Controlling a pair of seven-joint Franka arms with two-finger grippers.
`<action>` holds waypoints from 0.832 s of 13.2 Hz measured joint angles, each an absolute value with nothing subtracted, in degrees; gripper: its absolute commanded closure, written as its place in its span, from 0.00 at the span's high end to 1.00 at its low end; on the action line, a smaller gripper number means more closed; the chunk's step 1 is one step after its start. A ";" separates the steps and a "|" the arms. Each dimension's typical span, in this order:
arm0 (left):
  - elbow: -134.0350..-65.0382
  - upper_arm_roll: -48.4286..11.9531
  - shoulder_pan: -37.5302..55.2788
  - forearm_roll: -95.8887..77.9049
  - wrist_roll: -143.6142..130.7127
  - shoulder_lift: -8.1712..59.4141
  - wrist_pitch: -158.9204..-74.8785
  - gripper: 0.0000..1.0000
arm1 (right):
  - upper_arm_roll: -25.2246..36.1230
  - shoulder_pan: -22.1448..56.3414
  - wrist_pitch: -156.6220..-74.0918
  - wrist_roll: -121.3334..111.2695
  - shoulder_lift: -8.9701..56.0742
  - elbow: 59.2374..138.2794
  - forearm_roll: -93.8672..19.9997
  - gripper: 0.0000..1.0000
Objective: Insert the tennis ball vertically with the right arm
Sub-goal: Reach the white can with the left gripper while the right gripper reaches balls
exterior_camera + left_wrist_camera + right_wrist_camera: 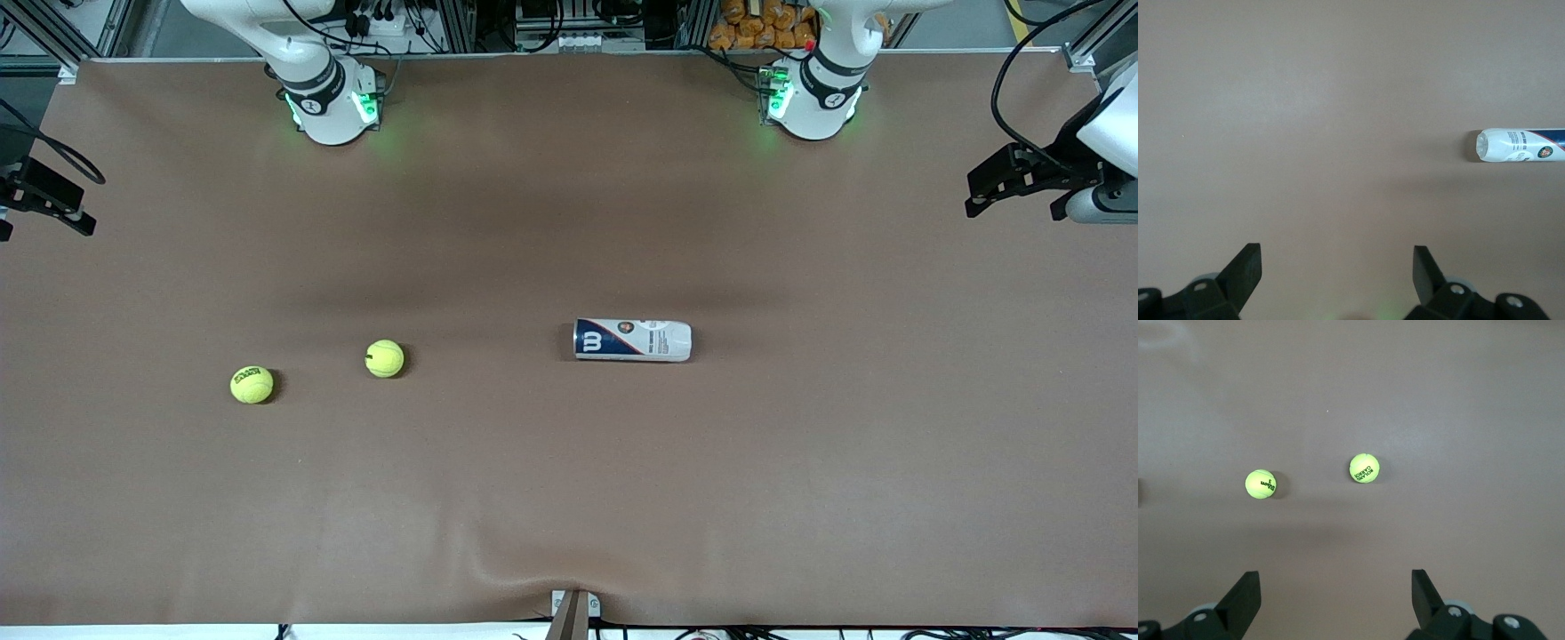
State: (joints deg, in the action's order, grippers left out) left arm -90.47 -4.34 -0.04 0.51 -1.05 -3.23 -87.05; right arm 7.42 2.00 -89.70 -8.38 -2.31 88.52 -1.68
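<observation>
Two yellow tennis balls lie on the brown table toward the right arm's end: one (252, 384) (1364, 467) with dark lettering, the other (384, 358) (1260, 483) nearer the middle. A white and blue ball can (632, 340) (1518, 145) lies on its side near the table's middle. My right gripper (1336, 581) (40, 213) hangs high over the right arm's end, open and empty, well apart from both balls. My left gripper (1337, 257) (1013, 200) waits high over the left arm's end, open and empty.
The brown mat (569, 498) covers the whole table. The right arm's base (329, 102) and the left arm's base (813, 102) stand along the edge farthest from the front camera. A small bracket (573, 609) sits at the nearest edge.
</observation>
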 measured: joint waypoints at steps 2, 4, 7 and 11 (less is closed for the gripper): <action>-90.38 -4.33 -0.06 0.51 -1.07 -3.31 -87.05 1.00 | 7.42 2.00 -89.70 -8.38 -2.31 88.52 -1.68 1.00; -90.11 -4.31 -0.08 0.51 -1.08 -3.48 -87.05 1.00 | 7.42 2.00 -89.69 -8.38 -2.30 88.52 -1.68 1.00; -89.66 -4.34 -0.05 0.51 -1.08 -3.49 -87.05 1.00 | 7.42 2.00 -89.66 -8.38 -2.20 88.56 -1.67 1.00; -89.42 -4.41 0.10 0.51 -1.08 -3.48 -87.05 1.00 | 7.43 2.00 -89.63 -8.38 -1.10 88.79 -1.67 1.00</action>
State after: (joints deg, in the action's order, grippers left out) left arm -89.42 -4.41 0.10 0.51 -1.08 -3.48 -87.05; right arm 7.43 2.00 -89.63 -8.38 -1.10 88.79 -1.67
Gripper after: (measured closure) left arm 0.000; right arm 0.000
